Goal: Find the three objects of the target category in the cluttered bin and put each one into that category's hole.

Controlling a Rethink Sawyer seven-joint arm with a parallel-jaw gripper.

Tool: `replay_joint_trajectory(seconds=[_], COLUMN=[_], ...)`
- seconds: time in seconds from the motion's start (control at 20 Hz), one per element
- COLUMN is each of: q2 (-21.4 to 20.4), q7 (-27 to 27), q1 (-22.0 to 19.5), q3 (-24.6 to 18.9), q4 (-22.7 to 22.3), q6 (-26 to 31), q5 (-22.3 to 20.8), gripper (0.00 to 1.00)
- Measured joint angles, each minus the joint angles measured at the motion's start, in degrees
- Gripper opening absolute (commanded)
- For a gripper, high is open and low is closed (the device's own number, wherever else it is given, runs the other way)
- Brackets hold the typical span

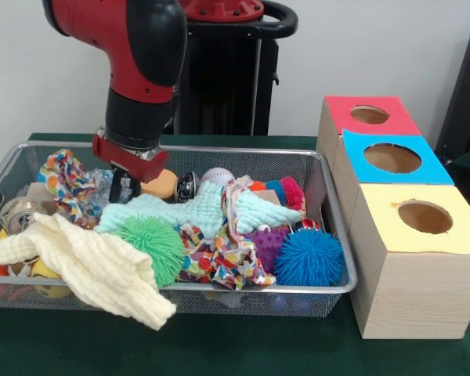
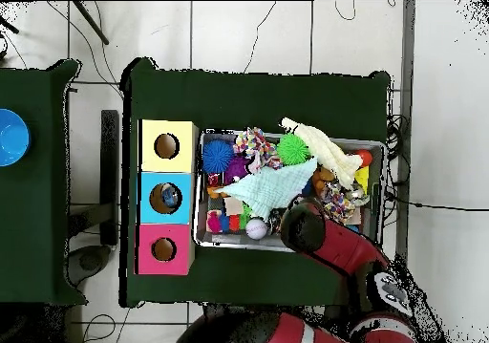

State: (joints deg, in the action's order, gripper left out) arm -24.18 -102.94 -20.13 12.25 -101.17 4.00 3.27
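A wire mesh bin (image 1: 329, 288) sits on a green table (image 1: 219, 352), packed with toys and cloths. At the bin's near edge, a cream knitted cloth (image 1: 94, 266) spills over the rim. Just behind it lie a green spiky ball (image 1: 153, 247), a bright patterned cloth (image 1: 219, 254), a purple spiky ball (image 1: 268, 244) and a blue spiky ball (image 1: 309, 257), side by side. Yellow and orange balls (image 1: 8, 270) are tucked in the near left corner, partly hidden under the cream cloth.

Across the middle of the bin spreads a pale mint cloth (image 1: 196, 210). Behind it are a white baseball (image 1: 217, 177), a small dark round object (image 1: 187, 186), an orange block (image 1: 160, 185) and a pink-red fuzzy toy (image 1: 292, 193). A second patterned cloth (image 1: 63, 182) lies at the far left.

To the right of the bin stand three wooden boxes in a row, each with a round hole on top: the yellow-topped box (image 1: 423, 223) nearest, the blue-topped box (image 1: 392, 160) behind it, the red-topped box (image 1: 370, 116) farthest. From overhead, something small shows inside the blue box's hole (image 2: 167, 198).

The red and black arm (image 1: 137, 63) reaches down into the bin's far left part. Its gripper (image 1: 125, 186) is low among the clutter beside the orange block; whether it is released or clenched cannot be told.
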Motion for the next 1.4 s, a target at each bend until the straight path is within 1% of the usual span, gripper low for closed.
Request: replay_joint_trajectory(seconds=[0.3, 1.1, 1.4], q2=[-0.27, -0.39, -1.66], q7=[0.0, 0.0, 0.0], q1=[1.79, 2.2, 2.7], q3=[0.0, 0.0, 0.1], q4=[0.64, 2.42, 2.49], q6=[2.77, 7.05, 9.44], q5=[0.01, -0.01, -0.02], gripper=[0.0, 0.0, 0.0])
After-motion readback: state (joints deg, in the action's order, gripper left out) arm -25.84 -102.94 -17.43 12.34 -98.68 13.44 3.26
